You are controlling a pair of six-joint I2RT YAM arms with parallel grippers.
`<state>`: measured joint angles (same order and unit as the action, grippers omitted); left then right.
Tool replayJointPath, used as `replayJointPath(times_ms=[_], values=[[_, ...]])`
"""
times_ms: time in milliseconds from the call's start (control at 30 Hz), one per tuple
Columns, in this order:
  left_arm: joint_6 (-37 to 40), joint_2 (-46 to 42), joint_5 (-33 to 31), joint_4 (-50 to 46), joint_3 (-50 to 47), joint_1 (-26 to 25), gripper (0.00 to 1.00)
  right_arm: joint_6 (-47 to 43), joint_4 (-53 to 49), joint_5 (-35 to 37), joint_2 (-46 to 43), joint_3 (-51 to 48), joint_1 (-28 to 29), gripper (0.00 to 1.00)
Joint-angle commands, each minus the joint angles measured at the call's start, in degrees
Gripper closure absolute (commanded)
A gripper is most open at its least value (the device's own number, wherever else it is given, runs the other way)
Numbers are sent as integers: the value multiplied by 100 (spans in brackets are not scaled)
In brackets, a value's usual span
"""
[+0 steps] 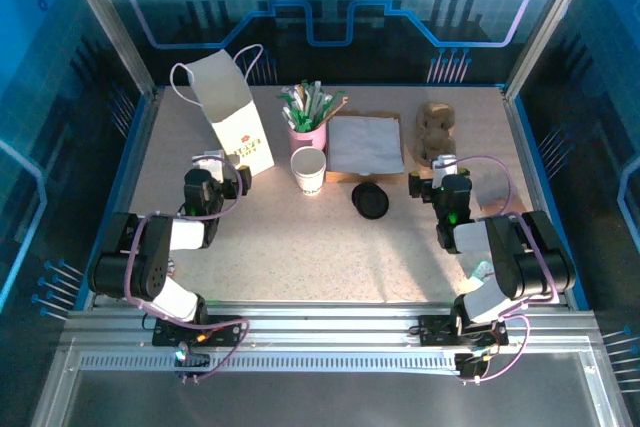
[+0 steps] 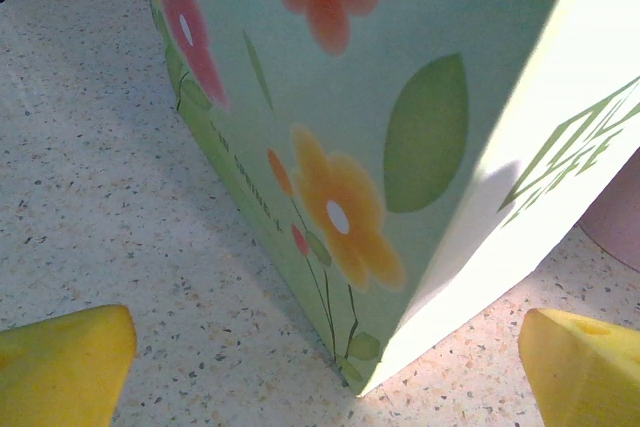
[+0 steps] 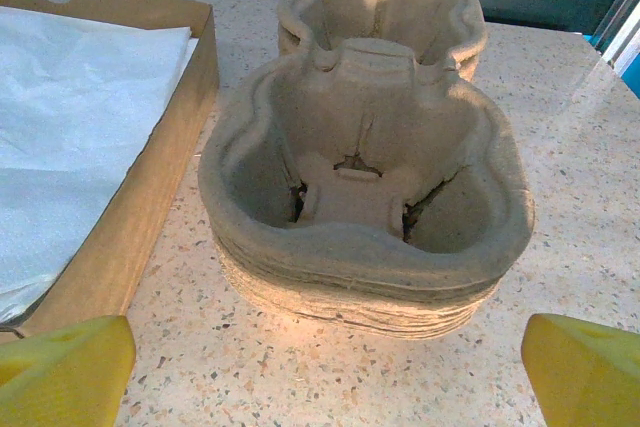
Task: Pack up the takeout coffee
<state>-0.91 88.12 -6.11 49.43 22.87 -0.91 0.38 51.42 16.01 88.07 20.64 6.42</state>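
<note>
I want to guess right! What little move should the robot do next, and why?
Probably move the right gripper forward to the cardboard carrier: the carrier stands on the table just ahead of it, and those jaws are open.

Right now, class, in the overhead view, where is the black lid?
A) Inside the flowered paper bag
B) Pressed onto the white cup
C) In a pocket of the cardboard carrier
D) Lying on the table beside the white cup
D: the black lid lies flat on the table, apart from the white cup, whose top stands open.
</note>
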Motion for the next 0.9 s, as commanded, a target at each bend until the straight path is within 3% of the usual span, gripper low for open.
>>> replayJointPath(times_ms=[0, 100, 233, 400, 533, 667, 800, 867], values=[[108, -85, 77, 125, -71, 27, 1, -36, 18, -60, -406, 19, -10, 0], [39, -469, -107, -170, -88, 24, 1, -94, -507, 240, -919, 92, 112, 0], [-50, -1159, -191, -1249, 156, 20, 1, -175, -1019, 554, -1708, 145, 418, 0], [-1264, -1793, -1025, -3358, 1012, 20, 1, 642, -1986, -70, -2734, 514, 554, 0], [-2445, -2056, -894, -4970, 1958, 20, 1, 2367, -3526, -437, -3353, 1222, 496, 0], [-3386, -2303, -832, -6634, 2742, 25, 1, 2711, -3954, -1248, -3659, 1505, 424, 0], [-3434, -2703, 52, -6810, 2779, 21, 1, 3387, -4570, -1207, -3730, 1765, 422, 0], [-3578, -2928, 262, -6893, 2724, 14, 1, 3384, -4861, -1534, -3665, 1964, 448, 0]])
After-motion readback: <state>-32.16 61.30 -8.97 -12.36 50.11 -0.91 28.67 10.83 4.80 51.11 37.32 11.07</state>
